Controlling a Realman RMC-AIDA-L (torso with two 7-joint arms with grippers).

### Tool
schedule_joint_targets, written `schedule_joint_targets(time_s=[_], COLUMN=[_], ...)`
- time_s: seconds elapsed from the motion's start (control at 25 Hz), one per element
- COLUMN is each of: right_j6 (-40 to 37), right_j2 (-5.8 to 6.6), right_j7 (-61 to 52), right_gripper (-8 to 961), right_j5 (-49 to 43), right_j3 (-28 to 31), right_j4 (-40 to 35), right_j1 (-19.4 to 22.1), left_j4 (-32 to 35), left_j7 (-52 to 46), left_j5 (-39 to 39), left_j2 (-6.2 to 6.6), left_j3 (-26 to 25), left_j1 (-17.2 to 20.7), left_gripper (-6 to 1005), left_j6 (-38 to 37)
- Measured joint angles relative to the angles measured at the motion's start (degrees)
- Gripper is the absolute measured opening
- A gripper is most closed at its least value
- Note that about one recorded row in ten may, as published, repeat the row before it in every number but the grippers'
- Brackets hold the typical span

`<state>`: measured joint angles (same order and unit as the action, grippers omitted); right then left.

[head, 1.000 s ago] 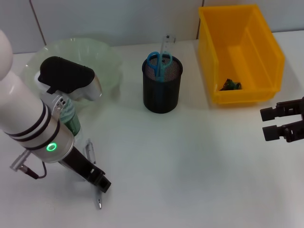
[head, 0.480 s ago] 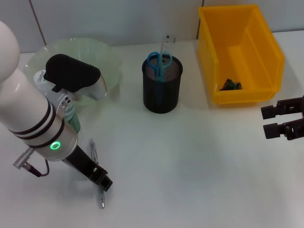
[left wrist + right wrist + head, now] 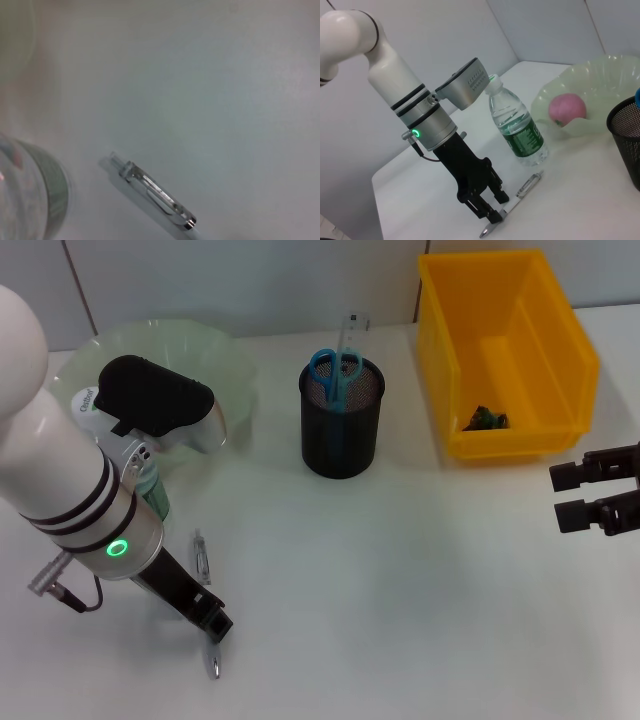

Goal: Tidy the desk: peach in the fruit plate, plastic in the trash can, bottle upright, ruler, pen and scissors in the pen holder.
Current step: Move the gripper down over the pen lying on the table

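The pen (image 3: 201, 550) lies on the table at front left, and my left gripper (image 3: 208, 625) is down over its middle, part open, with both pen ends sticking out. In the right wrist view the left gripper (image 3: 489, 214) is part open at the pen (image 3: 529, 184). The left wrist view shows the pen's clip end (image 3: 157, 195). The bottle (image 3: 152, 492) stands upright just behind. A peach (image 3: 567, 109) rests in the fruit plate (image 3: 225, 365). Scissors (image 3: 335, 368) and ruler (image 3: 350, 335) stand in the pen holder (image 3: 342, 430). Dark plastic (image 3: 485, 420) lies in the yellow trash can (image 3: 505, 300). My right gripper (image 3: 555, 498) hangs open at the right edge.
The left arm's white forearm (image 3: 60, 470) covers the front of the fruit plate and part of the bottle in the head view. Bare white table (image 3: 400, 590) stretches between the two arms. A tiled wall (image 3: 250, 280) runs behind the desk.
The left arm shifted slightly back and right, then settled over the pen. The pen's far end swung a little to the right. The right arm barely moved.
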<state>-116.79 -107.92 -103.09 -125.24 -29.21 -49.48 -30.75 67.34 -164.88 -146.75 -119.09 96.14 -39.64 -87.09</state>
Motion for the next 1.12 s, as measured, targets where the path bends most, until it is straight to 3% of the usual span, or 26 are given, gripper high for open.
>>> schedule_joint_targets(time_s=[0.56,1.12], right_j6=[-0.1,-0.62], right_j2=[0.0,0.09], right_j7=[-0.08,-0.28], right_gripper=[811,811], right_j5=[0.0,1.08], right_j3=[0.03,0.12], right_j4=[0.0,-0.07], right_j1=[-0.08,-0.08], left_j4=[-0.03,-0.01], left_j7=[-0.08,-0.05], left_j5=[0.36,0.2], left_j2=[0.0,0.0], left_j3=[0.01,1.57], left_j1=[0.3,0.53], left_gripper=[512,360], left_j6=[0.61,0.59])
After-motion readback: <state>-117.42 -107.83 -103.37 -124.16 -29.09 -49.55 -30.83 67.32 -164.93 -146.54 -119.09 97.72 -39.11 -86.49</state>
